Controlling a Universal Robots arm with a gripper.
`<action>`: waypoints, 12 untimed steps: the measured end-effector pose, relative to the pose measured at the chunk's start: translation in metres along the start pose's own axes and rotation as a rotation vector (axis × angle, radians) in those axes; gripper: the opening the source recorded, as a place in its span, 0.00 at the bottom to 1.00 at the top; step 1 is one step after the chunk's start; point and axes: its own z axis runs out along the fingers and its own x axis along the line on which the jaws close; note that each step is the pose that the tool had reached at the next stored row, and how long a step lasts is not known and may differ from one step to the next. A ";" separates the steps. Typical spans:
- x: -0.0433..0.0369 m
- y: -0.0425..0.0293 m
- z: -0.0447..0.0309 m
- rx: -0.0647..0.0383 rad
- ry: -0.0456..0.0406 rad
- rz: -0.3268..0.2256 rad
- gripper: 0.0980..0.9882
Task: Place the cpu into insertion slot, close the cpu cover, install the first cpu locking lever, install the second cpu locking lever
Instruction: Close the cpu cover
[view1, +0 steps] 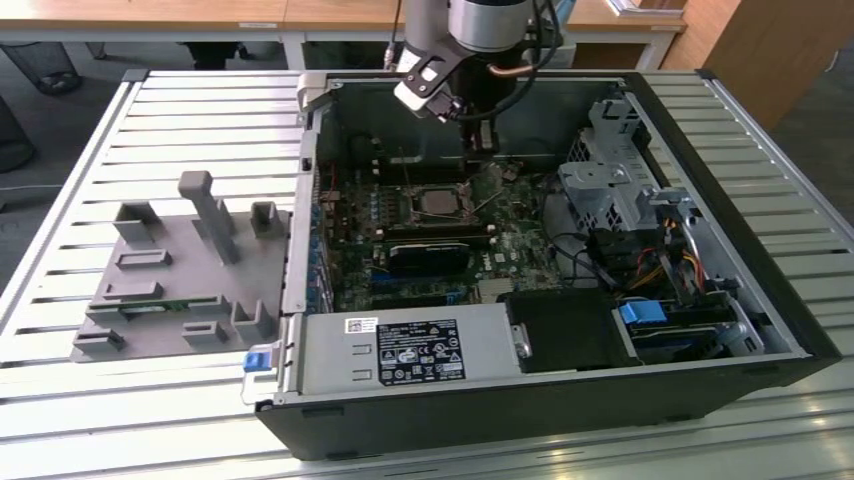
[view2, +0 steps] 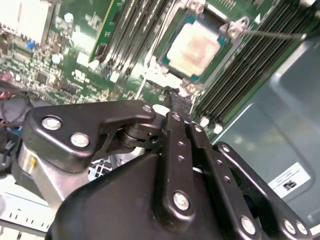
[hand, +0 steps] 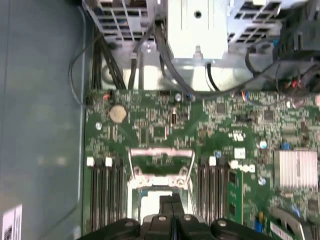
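1. Exterior view: an open computer case (view1: 534, 410) lies on a slatted metal table (view1: 80, 410), wooden desks (view1: 200, 12) behind; the gripper (view1: 481, 145) is upper centre, above the cpu (view1: 438, 203) mid-frame.
2. Second wrist view: the jaws are pressed together and empty, near the cpu seated in the insertion slot (view2: 161, 59).
3. First wrist view: the cpu cover (hand: 161, 165) is flipped open.

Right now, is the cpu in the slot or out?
In. In the second wrist view the cpu lies flat inside the slot, its beige face up and the slot's rim showing around it.
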 end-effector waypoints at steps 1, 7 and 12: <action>0.0004 0.0029 0.0004 0.002 0.0004 0.000 0.01; 0.0023 0.0187 0.0038 0.011 0.0004 0.000 0.01; 0.0043 0.0267 0.0060 0.014 0.0010 0.000 0.01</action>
